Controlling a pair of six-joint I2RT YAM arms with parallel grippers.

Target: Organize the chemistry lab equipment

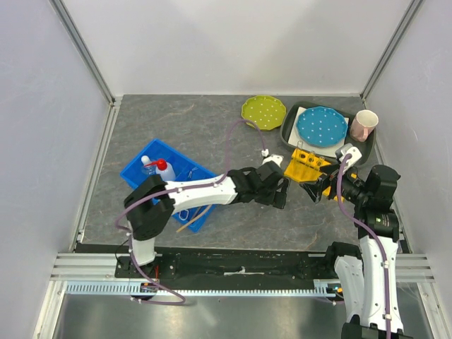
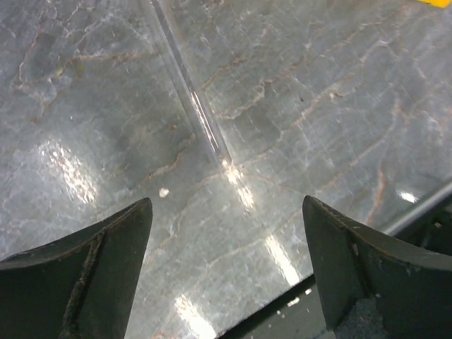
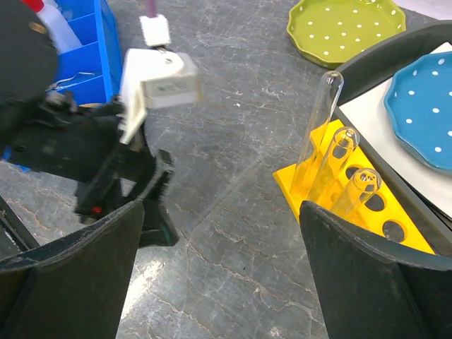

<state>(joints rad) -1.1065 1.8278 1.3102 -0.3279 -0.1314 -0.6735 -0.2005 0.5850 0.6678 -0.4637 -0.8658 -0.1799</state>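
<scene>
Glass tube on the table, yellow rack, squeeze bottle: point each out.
glass tube [image 2: 192,95], left wrist view, mid-length of tube.
yellow rack [image 1: 304,169], top external view, top face.
squeeze bottle [image 1: 167,173], top external view, clear body.

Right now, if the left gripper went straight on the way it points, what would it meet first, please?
Most likely the glass tube lying on the table, its near end just ahead of the open left gripper; depth is unclear, so bare table might come first.
</scene>
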